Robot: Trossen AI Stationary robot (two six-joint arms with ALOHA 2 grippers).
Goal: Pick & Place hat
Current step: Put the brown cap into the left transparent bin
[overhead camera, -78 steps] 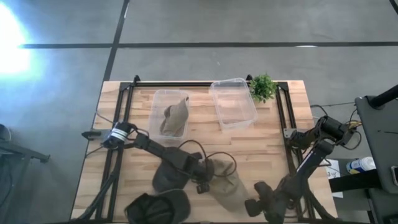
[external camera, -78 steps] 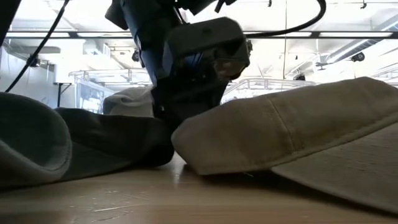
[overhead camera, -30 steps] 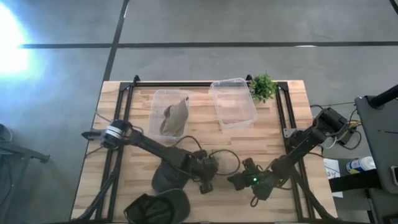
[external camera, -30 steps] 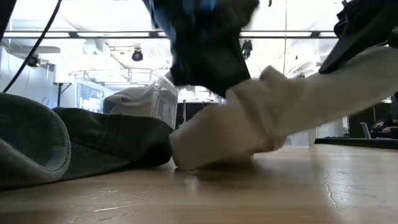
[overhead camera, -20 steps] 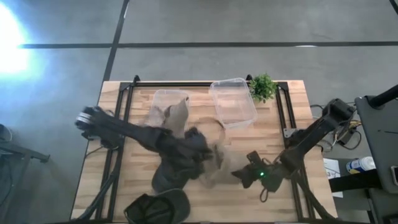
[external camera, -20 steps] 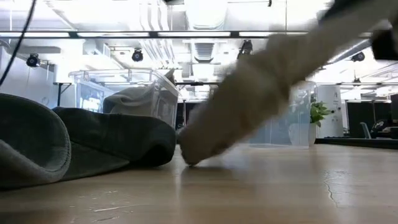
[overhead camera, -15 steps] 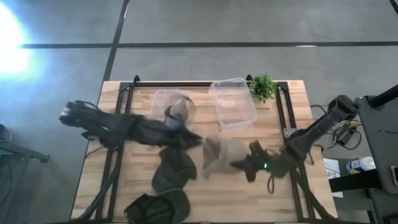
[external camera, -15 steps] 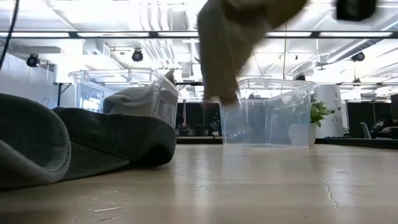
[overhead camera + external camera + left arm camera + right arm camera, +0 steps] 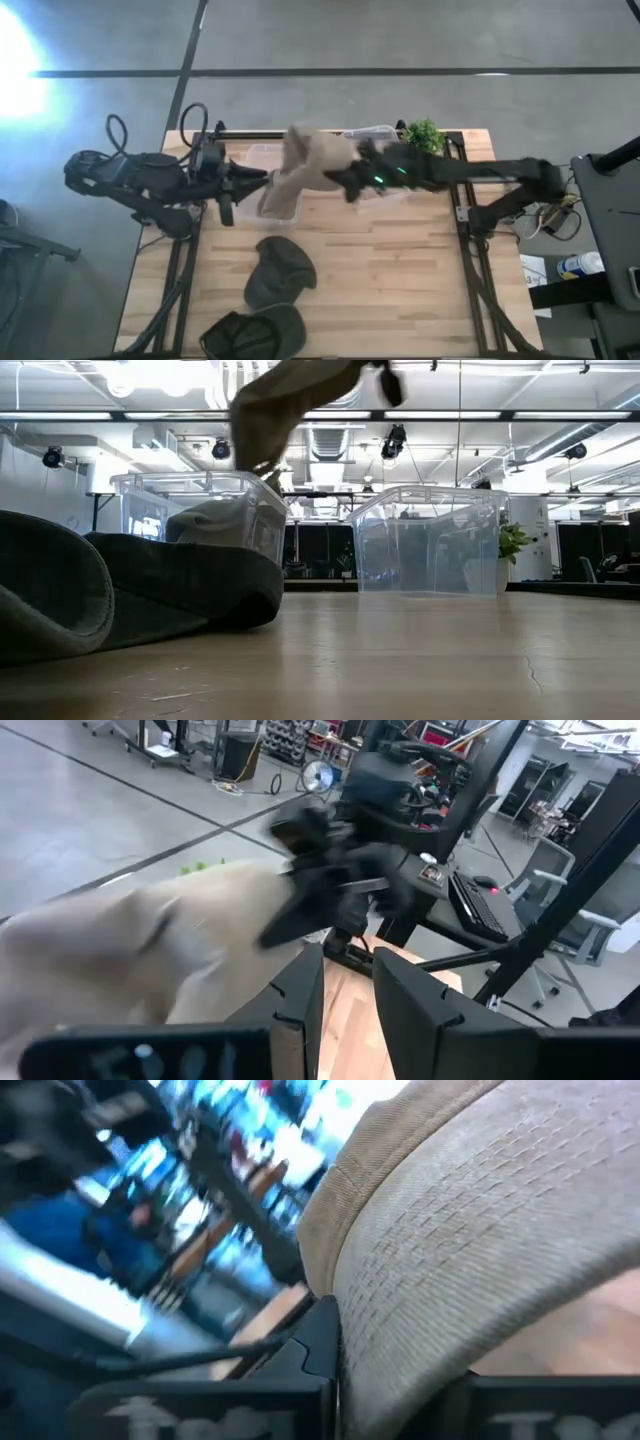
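Observation:
My right gripper [image 9: 345, 178] is shut on a tan hat [image 9: 312, 156], held in the air over the left clear bin [image 9: 262, 158]. In the low view the hat [image 9: 290, 395] hangs high above that bin [image 9: 200, 510]. A second tan hat [image 9: 280, 198] lies inside the left bin. My left gripper [image 9: 258, 178] is at the bin's left side, pointing toward the table's right, slightly open and empty; its wrist view [image 9: 348, 990] shows the tan hat [image 9: 150, 940] just ahead of it. My right gripper pinches the tan hat by its stitched brim [image 9: 395, 1360] between its two fingers. The arm reaches in from the table's right, roughly level. The hat is lifted clear of the table and droops toward the left bin below the fingers.
A second clear bin [image 9: 378, 170] stands at the far middle, with a small green plant [image 9: 422, 138] beside it. Two dark green hats [image 9: 280, 270] [image 9: 252, 328] lie on the near left of the table. Black frame rails run along both table sides.
My right gripper has carried the tan hat up off the table and toward the far-left, from the table's middle to above the left bin. My left gripper has drawn back from the table's middle toward the left and far edge, clear of the hat.

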